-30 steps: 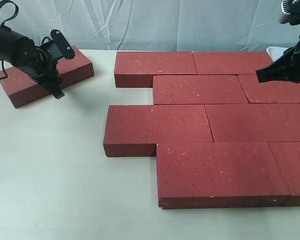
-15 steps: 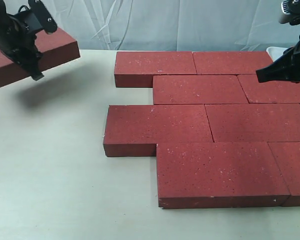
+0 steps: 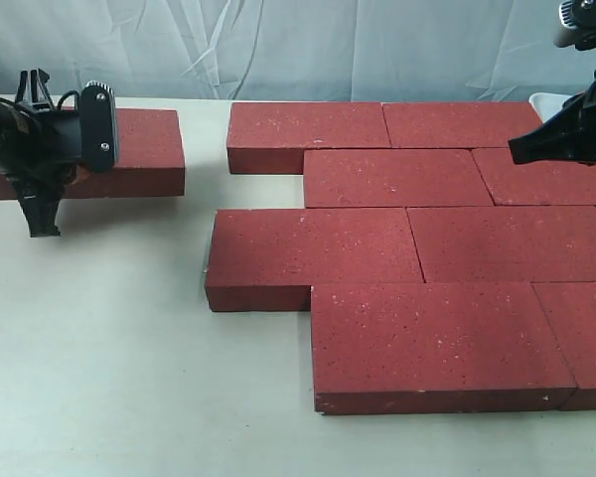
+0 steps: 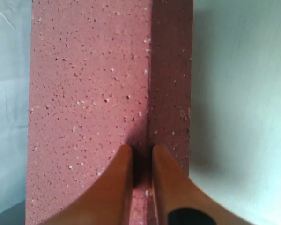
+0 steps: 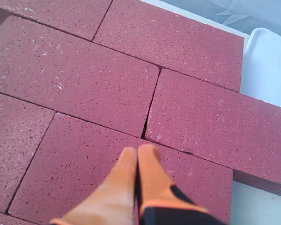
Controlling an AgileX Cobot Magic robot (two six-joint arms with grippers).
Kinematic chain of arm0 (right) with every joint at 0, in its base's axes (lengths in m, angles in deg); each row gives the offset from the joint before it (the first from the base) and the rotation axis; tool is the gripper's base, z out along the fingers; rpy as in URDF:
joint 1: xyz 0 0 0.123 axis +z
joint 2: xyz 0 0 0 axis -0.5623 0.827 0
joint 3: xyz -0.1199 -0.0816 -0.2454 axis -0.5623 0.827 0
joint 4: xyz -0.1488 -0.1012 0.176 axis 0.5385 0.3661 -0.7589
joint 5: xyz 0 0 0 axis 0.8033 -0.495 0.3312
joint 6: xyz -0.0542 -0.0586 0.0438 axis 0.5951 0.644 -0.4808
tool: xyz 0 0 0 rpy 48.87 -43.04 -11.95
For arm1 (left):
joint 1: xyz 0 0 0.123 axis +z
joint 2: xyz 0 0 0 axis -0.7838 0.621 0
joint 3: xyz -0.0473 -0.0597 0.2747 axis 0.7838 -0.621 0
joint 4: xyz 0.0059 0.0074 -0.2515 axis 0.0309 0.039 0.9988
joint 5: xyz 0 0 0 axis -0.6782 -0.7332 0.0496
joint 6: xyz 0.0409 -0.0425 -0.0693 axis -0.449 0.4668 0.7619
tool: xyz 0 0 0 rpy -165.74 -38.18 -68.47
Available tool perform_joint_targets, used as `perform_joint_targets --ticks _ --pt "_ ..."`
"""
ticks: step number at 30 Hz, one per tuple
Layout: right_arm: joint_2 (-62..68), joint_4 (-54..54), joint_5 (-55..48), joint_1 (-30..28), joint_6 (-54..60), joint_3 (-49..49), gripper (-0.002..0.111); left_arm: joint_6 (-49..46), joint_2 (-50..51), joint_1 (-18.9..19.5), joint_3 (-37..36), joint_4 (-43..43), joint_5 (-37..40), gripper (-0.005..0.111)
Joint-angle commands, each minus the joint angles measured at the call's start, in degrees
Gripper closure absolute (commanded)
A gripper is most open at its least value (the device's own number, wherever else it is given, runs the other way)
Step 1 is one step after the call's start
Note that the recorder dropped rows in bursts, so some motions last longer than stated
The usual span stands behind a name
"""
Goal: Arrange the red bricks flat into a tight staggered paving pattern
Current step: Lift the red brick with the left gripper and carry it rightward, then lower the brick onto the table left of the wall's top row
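Loose brick [image 3: 139, 149] at far left of the table [image 3: 129, 358], level with the back row. Its long axis runs left-right, parallel to the rows, broad face up. Its right end is near the back row's left end, with a strip of table between. Can't tell if it's touching the table

Left hand [image 3: 68, 169] clamped on it, 1 finger over the top, 1 on the front side

8 laid bricks [image 3: 397, 179] flat in 4 staggered rows, joints tight. Right hand [image 3: 517, 151] closed and empty, fingers [image 5: 147, 164] pressed together above the laid bricks

Table is matte off-white, with a pale blue-grey cloth backdrop [image 3: 278, 50] and a white tray edge [image 5: 267, 61] at the far right

vs 0.5 s ago: brick was airborne, tilted and partly out of frame; now level and squared to the rows. 1 s ago it lay skewed on the table. Right hand unchanged
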Motion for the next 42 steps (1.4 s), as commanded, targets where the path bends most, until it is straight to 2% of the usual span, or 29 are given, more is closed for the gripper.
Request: perform_joint_targets --ticks 1,5,9,19,25,32,42 --pt "-0.40 -0.07 0.82 -0.23 -0.02 0.12 0.109 -0.72 -0.60 -1.39 -1.39 1.56 -4.15 0.106" --pt "-0.40 0.07 0.82 -0.23 -0.02 0.12 0.109 -0.72 -0.60 -3.69 -1.39 1.85 -4.53 0.106" --pt "-0.40 0.07 0.82 -0.23 -0.02 0.12 0.109 -0.72 -0.37 -5.70 -1.39 2.12 -8.09 0.106" --pt "-0.40 0.08 0.60 -0.23 -0.02 0.12 0.109 -0.72 4.33 -6.27 -1.39 2.02 -10.72 0.106" --pt "-0.40 0.08 0.70 -0.23 -0.02 0.12 0.109 -2.33 5.31 -6.84 -1.39 0.65 -3.12 0.106" --pt "-0.40 0.08 0.80 -0.23 -0.02 0.12 0.109 -5.33 4.81 -6.84 -1.39 0.65 -0.01 0.106" --pt "-0.40 0.08 0.91 -0.23 -0.02 0.12 0.109 -12.77 4.96 -7.12 -1.39 8.03 -3.78 0.106"
